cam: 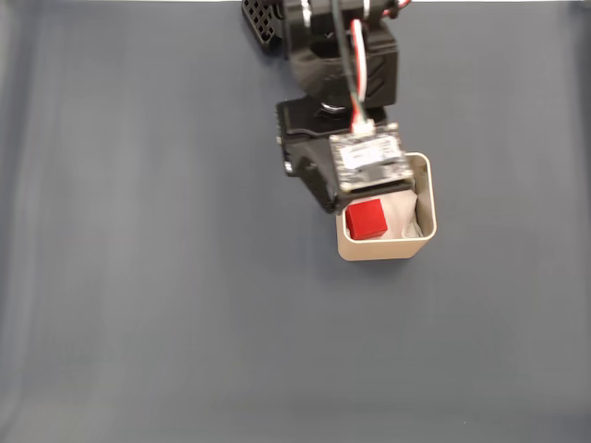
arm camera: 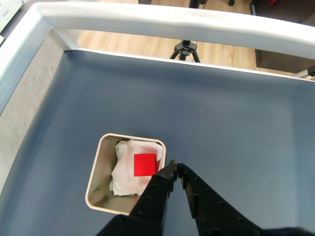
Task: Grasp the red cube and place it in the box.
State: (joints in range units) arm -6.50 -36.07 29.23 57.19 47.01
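The red cube [cam: 367,219] lies inside the beige box [cam: 380,250], on the white padding. In the wrist view the red cube [arm camera: 145,164] rests flat on the padding [arm camera: 125,172] toward the right side of the box [arm camera: 98,172]. My gripper [arm camera: 176,167] hovers above the box's right rim, just right of the cube and apart from it. Its black fingers meet at the tips with nothing between them. In the fixed view the arm [cam: 346,157] and its wrist module cover the box's upper left part.
A dark blue mat [cam: 166,258] covers the table around the box. In the wrist view a pale raised rail [arm camera: 162,22] borders the far and left sides of the mat. A tripod [arm camera: 185,49] stands on the wooden floor beyond it.
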